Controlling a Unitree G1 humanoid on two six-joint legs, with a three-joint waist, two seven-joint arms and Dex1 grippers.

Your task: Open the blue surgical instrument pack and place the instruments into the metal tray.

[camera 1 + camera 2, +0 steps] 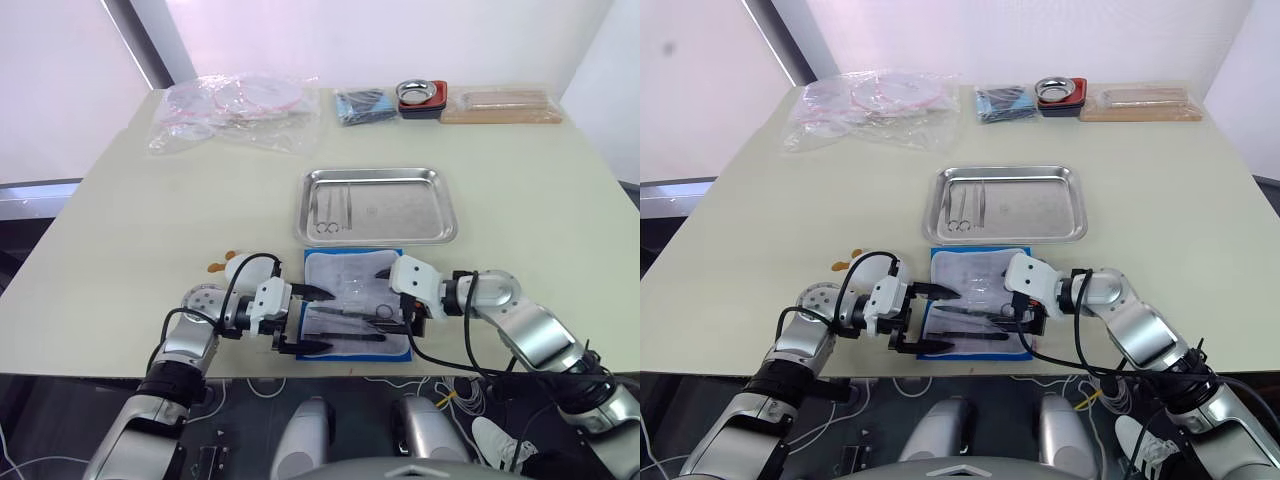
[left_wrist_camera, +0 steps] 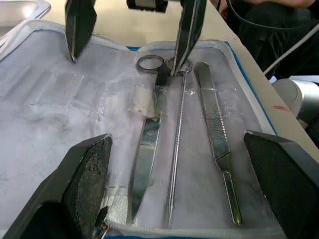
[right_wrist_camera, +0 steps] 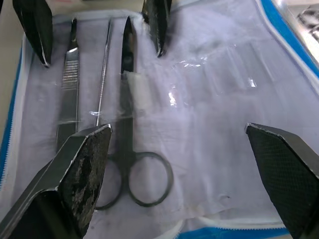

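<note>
Grippers face each other across the opened bright blue surgical instrument pack (image 1: pixel 355 303), which lies flat at the near edge of the pale cream table (image 1: pixel 130 230). We see the left gripper (image 1: pixel 312 320) spread wide and empty, the right gripper (image 1: pixel 386 296) likewise spread, one finger over the ring handles. The shiny rectangular steel tray (image 1: pixel 400 205) lies just beyond, holding several tools. Dark silvery scissors (image 2: pixel 149 134), a probe and a scalpel handle run left to right.
</note>
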